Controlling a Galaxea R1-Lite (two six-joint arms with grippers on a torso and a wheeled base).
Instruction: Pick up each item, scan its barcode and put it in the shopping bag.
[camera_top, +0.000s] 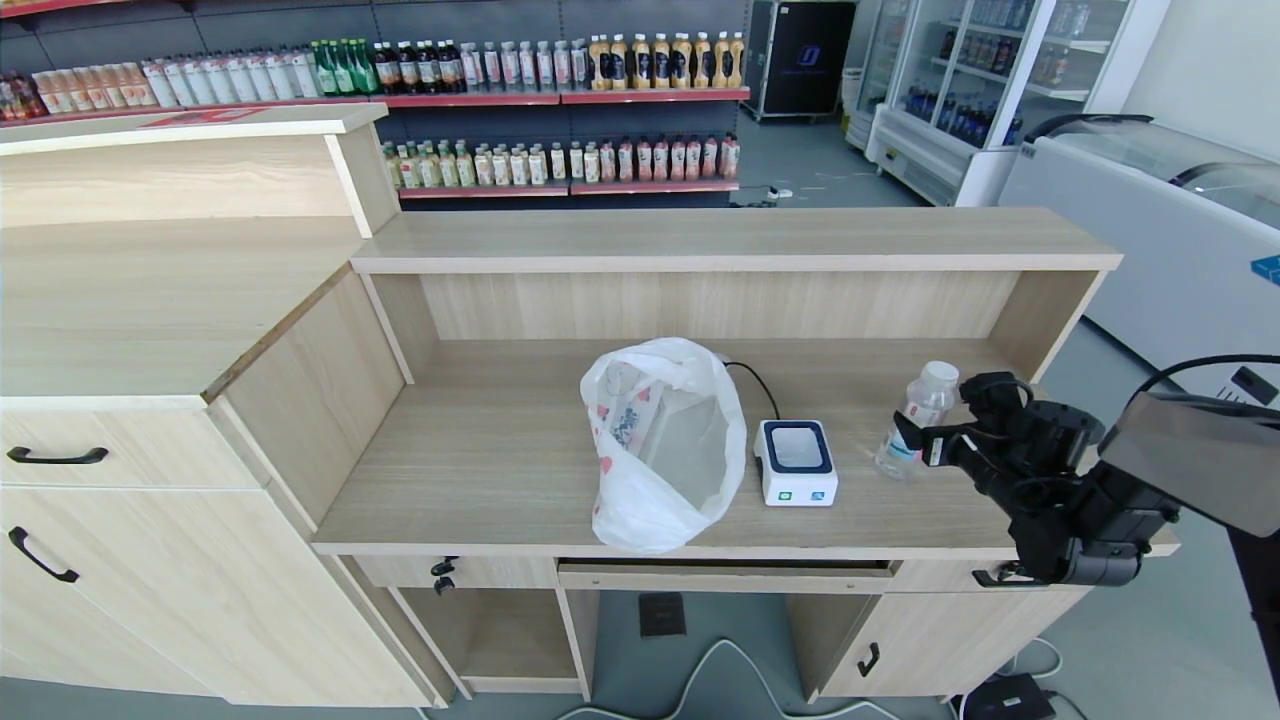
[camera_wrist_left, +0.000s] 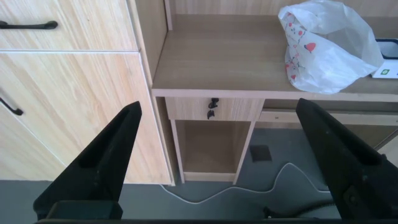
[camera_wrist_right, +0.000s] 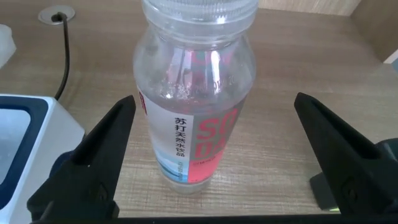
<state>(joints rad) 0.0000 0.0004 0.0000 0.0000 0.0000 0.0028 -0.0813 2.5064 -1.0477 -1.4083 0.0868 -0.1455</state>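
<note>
My right gripper (camera_wrist_right: 214, 118) is hovering with fingers spread either side of the clear bottle (camera_top: 912, 420), apparently not touching it. The bottle is standing upright on the counter (camera_top: 480, 450) near the scanner (camera_top: 796, 460), which is sitting just beside the shopping bag (camera_top: 660, 440). I'm seeing my left gripper (camera_wrist_left: 219, 109) hanging splayed before the counter.

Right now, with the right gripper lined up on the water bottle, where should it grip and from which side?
Grip the water bottle around its labelled middle, coming in level from the robot's right. It stands upright on the counter, and its wall looks straight there, narrowing above toward the cap. The open right gripper faces it from that side.
</note>
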